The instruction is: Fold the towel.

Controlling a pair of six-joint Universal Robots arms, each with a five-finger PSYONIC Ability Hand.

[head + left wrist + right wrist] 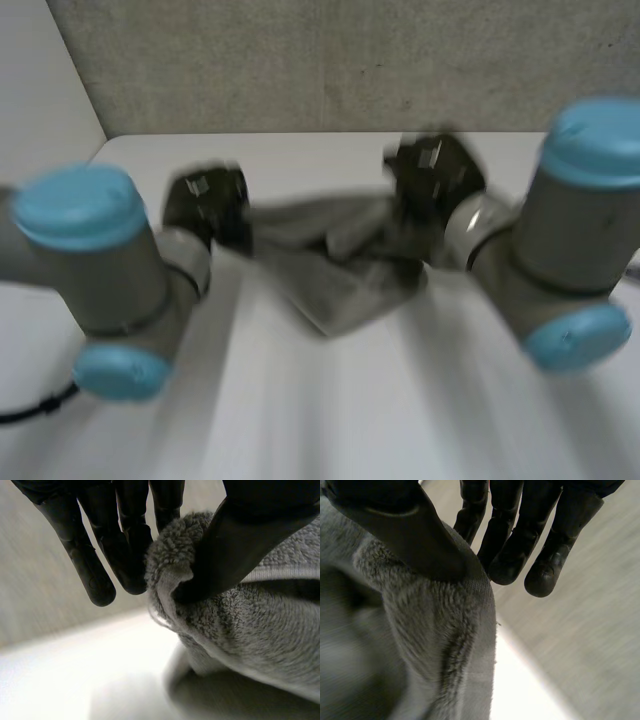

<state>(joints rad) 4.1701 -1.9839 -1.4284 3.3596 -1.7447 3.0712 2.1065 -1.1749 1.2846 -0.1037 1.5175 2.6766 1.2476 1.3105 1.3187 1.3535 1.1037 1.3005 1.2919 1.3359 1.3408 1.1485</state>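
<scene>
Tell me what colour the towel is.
The towel is plain grey, with no pattern; the left wrist view shows it best.

Tally from my side: one towel (330,285), grey terry, a single piece. One white counter (300,420). Two arms: my left arm (100,270) and right arm (570,240). Two robot hands, one per arm: left robot hand (205,205), right robot hand (432,175). Four light-blue caps (70,205), two on each arm. One grey wall (350,60).
</scene>
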